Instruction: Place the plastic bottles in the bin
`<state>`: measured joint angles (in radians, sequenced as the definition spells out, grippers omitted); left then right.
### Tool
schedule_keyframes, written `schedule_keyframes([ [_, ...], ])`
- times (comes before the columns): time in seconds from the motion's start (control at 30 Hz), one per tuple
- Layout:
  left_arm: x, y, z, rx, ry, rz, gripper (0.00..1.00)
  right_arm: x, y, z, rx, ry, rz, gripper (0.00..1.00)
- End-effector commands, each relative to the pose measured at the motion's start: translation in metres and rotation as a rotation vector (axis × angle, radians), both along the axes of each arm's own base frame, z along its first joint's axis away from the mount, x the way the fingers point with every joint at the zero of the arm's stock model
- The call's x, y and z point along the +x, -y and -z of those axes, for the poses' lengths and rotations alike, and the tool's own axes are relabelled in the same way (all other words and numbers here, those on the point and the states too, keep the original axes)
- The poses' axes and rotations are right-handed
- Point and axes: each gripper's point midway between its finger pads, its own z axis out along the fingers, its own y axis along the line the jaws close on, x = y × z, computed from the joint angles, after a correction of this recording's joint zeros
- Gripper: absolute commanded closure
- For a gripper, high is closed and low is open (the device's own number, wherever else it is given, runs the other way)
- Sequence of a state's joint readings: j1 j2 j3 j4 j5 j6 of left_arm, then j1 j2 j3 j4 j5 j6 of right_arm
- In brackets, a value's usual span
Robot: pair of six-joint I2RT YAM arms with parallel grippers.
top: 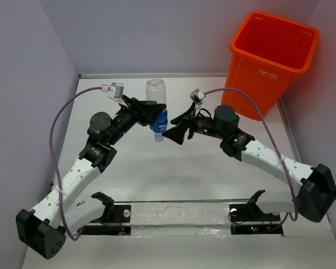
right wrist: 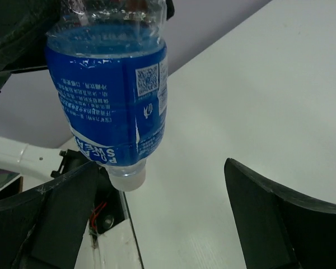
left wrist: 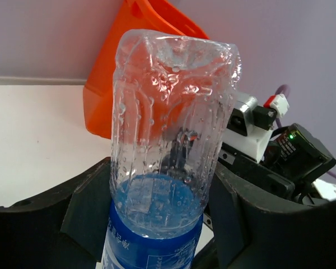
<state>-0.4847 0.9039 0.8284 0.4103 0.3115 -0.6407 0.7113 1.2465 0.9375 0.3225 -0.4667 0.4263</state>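
Fingers (left wrist: 81, 210) of the left gripper (top: 154, 114) are clamped on either side of a clear, dimpled plastic bottle with a blue wrap-around label (top: 155, 98), gripping it at the top edge of the label. The bottle (left wrist: 168, 112) is held upside down and clear of the table. Its crumpled base points up and its small white cap (right wrist: 127, 179) points down. The clear upper part looks empty.

The right gripper (top: 169, 128) sits just beside the bottle on the cap end. Its two black fingers (right wrist: 280, 224) are spread wide, with nothing between them. From the right wrist view the labelled section (right wrist: 109, 95) hangs above and near the left-hand finger. The cap is just beside that fingertip, but I cannot tell whether they touch.

Both arms reach inward from the near edge and meet over the middle of the white table (top: 157, 174), toward its far side. A tall bright orange plastic bin with a square rim and tapered sides (top: 269, 61) stands at the far right corner, well apart from the held bottle, with small white lettering on its near face. In the left wrist view the bin (left wrist: 98, 106) shows behind the bottle. A thin purple cable (top: 53, 145) loops out from the left arm. Pale lilac walls (top: 33, 67) enclose the table.
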Motion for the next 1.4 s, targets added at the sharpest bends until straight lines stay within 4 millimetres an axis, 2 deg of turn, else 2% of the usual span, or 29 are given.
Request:
schedule_keyframes([
  [0.0,-0.011,0.017,-0.035,-0.092,0.102,0.033,0.38,-0.017,-0.018,-0.03,0.074,0.099,-0.08,0.02],
  [0.07,-0.014,0.025,-0.034,-0.089,0.106,0.039,0.37,-0.018,-0.021,-0.03,0.074,0.104,-0.106,0.02],
  [0.13,-0.013,0.027,-0.034,-0.086,0.108,0.034,0.37,-0.031,-0.029,-0.029,0.077,0.109,-0.17,0.02],
  [0.2,-0.01,0.03,-0.029,-0.076,0.099,0.034,0.37,-0.035,-0.032,-0.03,0.08,0.114,-0.187,0.02],
  [0.33,-0.01,0.036,-0.022,-0.075,0.091,0.051,0.37,-0.03,-0.034,-0.036,0.1,0.13,-0.171,0.01],
  [0.43,-0.011,0.036,-0.021,-0.074,0.094,0.054,0.36,-0.013,-0.031,-0.038,0.113,0.126,-0.067,0.1],
  [0.53,-0.014,0.031,-0.022,-0.071,0.102,0.036,0.3,-0.007,-0.025,-0.047,0.147,0.133,-0.015,0.26],
  [0.63,-0.013,0.028,-0.013,-0.045,0.088,0.02,0.17,-0.002,-0.022,-0.052,0.169,0.129,0.024,0.4],
  [0.67,-0.013,0.026,-0.007,-0.021,0.07,0.008,0.09,0.0,-0.021,-0.055,0.176,0.125,0.039,0.49],
  [0.73,-0.01,0.02,-0.002,0.005,0.055,-0.027,0.01,0.003,-0.019,-0.057,0.181,0.124,0.063,0.53],
  [0.8,-0.011,0.01,0.003,0.055,0.042,-0.067,0.01,0.007,-0.017,-0.059,0.174,0.125,0.084,0.56],
  [0.83,-0.009,0.003,-0.004,0.065,0.049,-0.107,0.01,0.012,-0.013,-0.061,0.172,0.132,0.12,0.57],
  [0.87,-0.011,-0.005,0.005,0.139,0.032,-0.133,0.01,0.015,-0.011,-0.062,0.152,0.146,0.142,0.57],
  [0.93,-0.008,-0.027,0.004,0.201,0.014,-0.237,0.01,0.027,-0.002,-0.07,0.13,0.173,0.226,0.57],
  [0.97,-0.011,-0.036,-0.004,0.217,0.019,-0.264,0.01,0.033,0.006,-0.078,0.124,0.195,0.263,0.57],
  [1.03,-0.022,-0.056,0.006,0.296,-0.001,-0.309,0.01,0.046,0.023,-0.098,0.097,0.259,0.342,0.58],
  [1.1,-0.029,-0.073,0.025,0.362,-0.044,-0.352,0.01,0.066,0.052,-0.119,0.085,0.31,0.451,0.59],
  [1.13,-0.035,-0.083,0.026,0.364,-0.038,-0.377,0.01,0.083,0.077,-0.137,0.063,0.357,0.539,0.59],
  [1.17,-0.039,-0.088,0.033,0.374,-0.049,-0.388,0.01,0.083,0.081,-0.147,0.056,0.381,0.556,0.59],
  [1.2,-0.043,-0.095,0.052,0.4,-0.073,-0.399,0.01,0.103,0.106,-0.153,0.01,0.42,0.638,0.59],
  [1.23,-0.043,-0.101,0.063,0.416,-0.089,-0.424,0.01,0.116,0.134,-0.177,-0.005,0.438,0.756,0.59],
  [1.27,-0.044,-0.104,0.073,0.427,-0.1,-0.435,0.01,0.13,0.145,-0.164,-0.064,0.431,0.79,0.59],
  [1.3,-0.046,-0.107,0.092,0.433,-0.123,-0.441,0.01,0.147,0.192,-0.193,-0.079,0.471,0.964,0.59],
  [1.33,-0.046,-0.107,0.1,0.43,-0.128,-0.44,0.01,0.168,0.218,-0.188,-0.119,0.436,1.089,0.6],
  [1.37,-0.047,-0.104,0.105,0.431,-0.122,-0.422,0.01,0.174,0.24,-0.207,-0.122,0.467,1.168,0.6],
])
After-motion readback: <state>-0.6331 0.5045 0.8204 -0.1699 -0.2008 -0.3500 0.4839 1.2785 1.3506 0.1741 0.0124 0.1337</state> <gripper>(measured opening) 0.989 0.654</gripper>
